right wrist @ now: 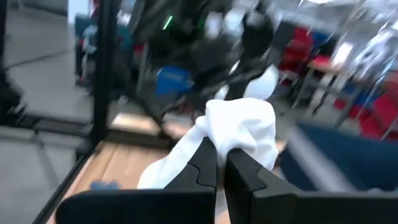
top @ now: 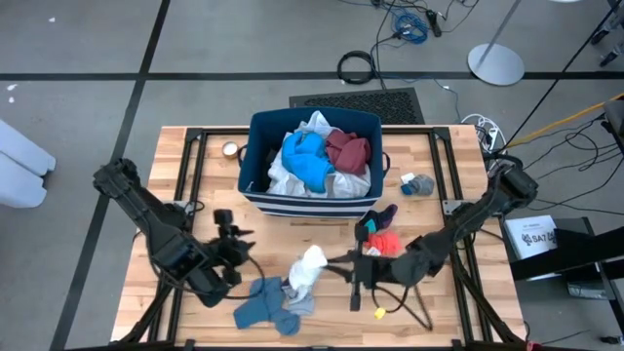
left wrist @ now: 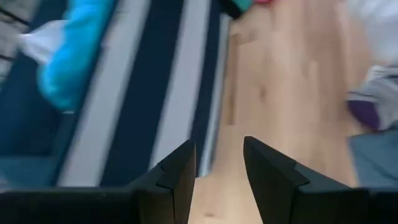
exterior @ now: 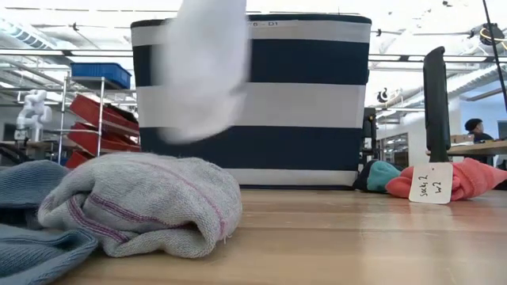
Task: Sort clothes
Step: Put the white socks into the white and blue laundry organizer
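The right gripper [top: 331,260], reaching toward the frame's lower centre, has its jaws clamped on a white sock [top: 308,270] lifted above the table [top: 429,312]. The left gripper [top: 226,226], lower left, holds its jaws apart, empty.

The white sock [exterior: 202,67] runs off the low view's top edge, blurred, and covers part of the striped bin [exterior: 317,103] behind it. In the left wrist view a purple-grey fabric piece [left wrist: 373,99] is smeared and cut by the edge. The room behind the right gripper's [right wrist: 221,163] sock is blurred but still readable.
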Controlling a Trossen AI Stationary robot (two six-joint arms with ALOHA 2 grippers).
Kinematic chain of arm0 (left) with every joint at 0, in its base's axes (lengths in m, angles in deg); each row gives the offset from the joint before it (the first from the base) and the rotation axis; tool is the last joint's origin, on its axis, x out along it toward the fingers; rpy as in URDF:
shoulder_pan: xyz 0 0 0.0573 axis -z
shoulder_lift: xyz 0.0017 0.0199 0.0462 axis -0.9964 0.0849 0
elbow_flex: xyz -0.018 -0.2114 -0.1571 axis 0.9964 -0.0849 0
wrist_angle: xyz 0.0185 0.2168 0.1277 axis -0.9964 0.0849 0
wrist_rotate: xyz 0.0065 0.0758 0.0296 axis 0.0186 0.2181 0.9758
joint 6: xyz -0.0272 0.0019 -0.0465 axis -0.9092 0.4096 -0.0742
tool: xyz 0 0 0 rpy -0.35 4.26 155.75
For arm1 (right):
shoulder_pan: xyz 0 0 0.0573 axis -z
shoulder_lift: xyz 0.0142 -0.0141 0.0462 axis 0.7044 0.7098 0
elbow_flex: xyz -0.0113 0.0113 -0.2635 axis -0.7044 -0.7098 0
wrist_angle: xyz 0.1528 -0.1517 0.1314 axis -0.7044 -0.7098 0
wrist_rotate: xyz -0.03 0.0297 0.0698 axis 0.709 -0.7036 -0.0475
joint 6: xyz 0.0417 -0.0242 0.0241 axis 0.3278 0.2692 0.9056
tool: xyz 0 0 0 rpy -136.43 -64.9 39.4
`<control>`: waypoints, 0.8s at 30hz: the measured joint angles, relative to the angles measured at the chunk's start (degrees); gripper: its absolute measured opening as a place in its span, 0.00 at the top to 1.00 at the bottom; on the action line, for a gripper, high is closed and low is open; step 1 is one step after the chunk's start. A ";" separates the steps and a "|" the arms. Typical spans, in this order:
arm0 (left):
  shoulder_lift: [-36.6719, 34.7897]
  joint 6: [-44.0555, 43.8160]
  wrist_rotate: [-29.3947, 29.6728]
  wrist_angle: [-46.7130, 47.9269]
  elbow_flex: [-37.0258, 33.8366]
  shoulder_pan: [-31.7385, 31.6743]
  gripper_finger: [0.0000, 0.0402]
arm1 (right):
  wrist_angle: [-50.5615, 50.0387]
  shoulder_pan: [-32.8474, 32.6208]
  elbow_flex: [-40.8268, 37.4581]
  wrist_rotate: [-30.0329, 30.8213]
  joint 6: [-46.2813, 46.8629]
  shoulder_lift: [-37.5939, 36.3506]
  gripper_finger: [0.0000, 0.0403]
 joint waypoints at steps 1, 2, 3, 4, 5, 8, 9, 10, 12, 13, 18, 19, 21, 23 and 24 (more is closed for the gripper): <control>-0.55 -1.75 1.40 1.73 0.00 0.78 0.64 | 1.77 0.57 0.00 -0.02 -2.04 -0.75 1.00; -1.25 -3.38 3.10 2.53 -0.25 1.58 0.64 | 4.03 1.23 0.00 -0.02 -4.53 -1.60 1.00; -2.15 -4.55 4.75 2.76 -0.85 2.34 0.64 | 6.70 1.94 0.00 -0.24 -7.18 -2.42 1.00; -3.13 -5.48 6.39 2.84 -1.64 3.13 0.64 | 9.42 2.81 0.00 -0.69 -9.76 -3.15 1.00; -4.24 -6.50 8.33 2.73 -2.67 3.94 0.64 | 12.32 3.78 0.00 -0.87 -12.12 -3.86 1.00; -7.84 -11.17 15.26 2.31 -7.09 6.03 0.64 | 18.34 7.58 0.85 -2.97 -17.50 -5.74 1.00; -9.16 -13.24 17.86 2.12 -8.85 6.49 0.64 | 18.69 9.34 1.82 -4.40 -18.33 -6.25 1.00; -10.45 -15.66 20.17 2.09 -10.73 6.74 0.64 | 18.70 11.12 3.20 -5.73 -18.65 -6.60 1.00; -12.95 -20.56 23.38 1.81 -14.53 6.96 0.64 | 17.13 15.02 6.60 -7.79 -18.60 -6.82 1.00; -14.06 -23.16 24.25 1.78 -16.37 6.92 0.64 | 15.13 17.28 8.68 -8.83 -18.08 -6.75 1.00; -17.43 -28.01 25.32 1.58 -21.40 6.89 0.64 | 0.86 29.12 20.45 -15.25 -10.19 -3.19 1.00; -17.79 -27.99 25.32 1.54 -21.46 6.89 0.64 | -1.97 31.36 22.37 -16.51 -8.55 -2.16 1.00; -18.16 -27.87 25.36 1.39 -21.34 6.89 0.64 | -6.00 35.54 25.55 -18.52 -5.41 0.28 1.00; -18.37 -26.40 25.36 0.92 -20.80 6.89 0.64 | -8.78 39.25 27.35 -19.77 -2.04 2.76 1.00; -18.52 -25.18 25.38 -0.04 -20.62 6.89 0.64 | -9.46 40.86 27.90 -20.66 -0.27 4.02 1.00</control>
